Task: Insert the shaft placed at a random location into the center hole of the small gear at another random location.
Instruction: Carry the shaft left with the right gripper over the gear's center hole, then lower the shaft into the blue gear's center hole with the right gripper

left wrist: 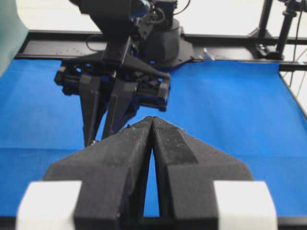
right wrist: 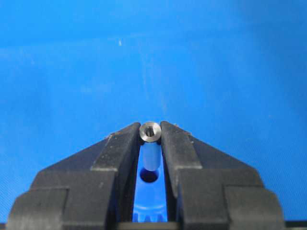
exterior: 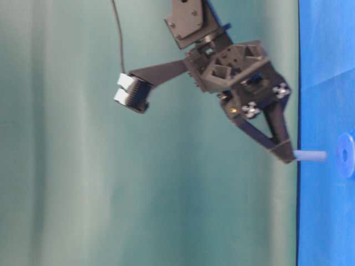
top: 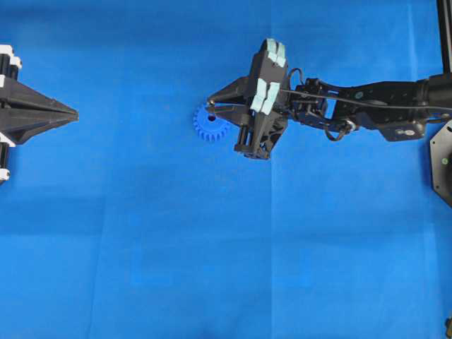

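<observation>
- Between the two black fingertips of the right end effector [right wrist: 150, 139], the shaft [right wrist: 150, 132], a thin silvery-grey metal pin with a round shiny end, is pinched just below its top; the jaws stand narrowly apart, closed on it.
- Directly under the pin, seen through the gap between the fingers in the right wrist view, lies the small gear [right wrist: 148, 201], a bright blue toothed plastic wheel, with the center hole [right wrist: 149, 177], a dark round bore, just below the pin's lower end.
- In the table-level view the pin's free end stops short of the gear, apart from it, and points at its middle.
- From overhead the fingertips sit over the gear's top edge, and its teeth show to the left of and below them.
- The gear rests on the blue tabletop [top: 141, 233], above the middle of the overhead view and well away from every edge, with bare blue surface to the left of, above and below it.
- The left end effector [top: 74, 111] hangs at the far left edge of the overhead view, its black jaws closed tip to tip and holding nothing, well apart from the gear.
</observation>
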Controlling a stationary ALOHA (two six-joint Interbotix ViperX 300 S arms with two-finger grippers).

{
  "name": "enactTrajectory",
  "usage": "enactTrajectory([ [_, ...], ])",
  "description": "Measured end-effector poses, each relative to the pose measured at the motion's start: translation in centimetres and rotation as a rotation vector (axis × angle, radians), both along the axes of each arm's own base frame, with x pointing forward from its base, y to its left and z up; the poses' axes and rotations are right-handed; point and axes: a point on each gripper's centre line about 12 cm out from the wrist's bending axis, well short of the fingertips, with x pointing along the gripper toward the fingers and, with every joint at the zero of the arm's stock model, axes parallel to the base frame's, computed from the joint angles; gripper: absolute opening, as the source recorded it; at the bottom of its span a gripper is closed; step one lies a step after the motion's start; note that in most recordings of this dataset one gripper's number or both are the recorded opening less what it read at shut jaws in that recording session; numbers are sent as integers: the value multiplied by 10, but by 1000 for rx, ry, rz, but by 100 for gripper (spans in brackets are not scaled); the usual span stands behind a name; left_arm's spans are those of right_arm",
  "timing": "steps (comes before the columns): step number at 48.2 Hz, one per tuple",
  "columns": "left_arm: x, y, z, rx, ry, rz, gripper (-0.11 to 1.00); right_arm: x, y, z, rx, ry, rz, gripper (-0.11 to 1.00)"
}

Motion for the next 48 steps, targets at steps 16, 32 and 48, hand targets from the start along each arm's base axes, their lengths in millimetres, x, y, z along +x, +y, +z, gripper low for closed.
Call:
enactTrajectory([
  [16, 0, 0, 0, 0, -3, 0, 0, 4, 0, -19, 8, 36, -5, 3],
  [32, 0, 0, 0, 0, -2, 0, 0, 4, 0, -22, 10, 42, -8, 3],
  [48, 0, 0, 0, 0, -2, 0, 0, 6, -1, -35, 11, 66, -10, 3],
])
